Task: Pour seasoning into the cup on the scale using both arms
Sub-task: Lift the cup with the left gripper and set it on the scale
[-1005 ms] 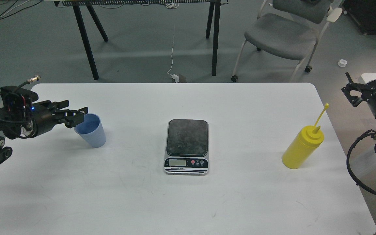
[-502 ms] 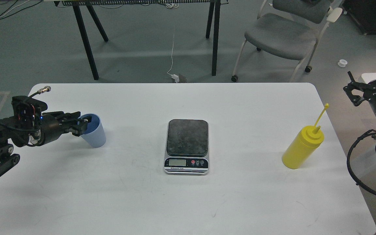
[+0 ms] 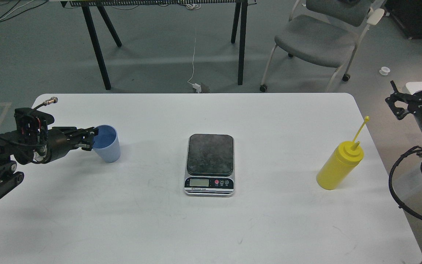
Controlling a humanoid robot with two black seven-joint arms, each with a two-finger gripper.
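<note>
The light-blue cup [image 3: 108,149] stands slightly tipped on the white table [image 3: 211,227] at the left. My left gripper [image 3: 89,138] reaches in from the left, and its dark fingers are closed on the cup's left rim. The scale [image 3: 210,154] lies in the middle of the table with its dark plate bare and its display toward me. The yellow seasoning bottle [image 3: 338,168] stands at the right, its cap strap sticking up. My right gripper [image 3: 414,92] hovers beyond the table's right edge, above and right of the bottle, with its fingers spread and empty.
A grey chair [image 3: 315,40] and black table legs [image 3: 242,44] stand on the floor behind the table. Black cables [image 3: 398,183] hang from my right arm beside the table's right edge.
My left arm has moved right and lowered. The cup, upright a second ago, is now slightly tipped and a little further right. The right arm has barely moved.
</note>
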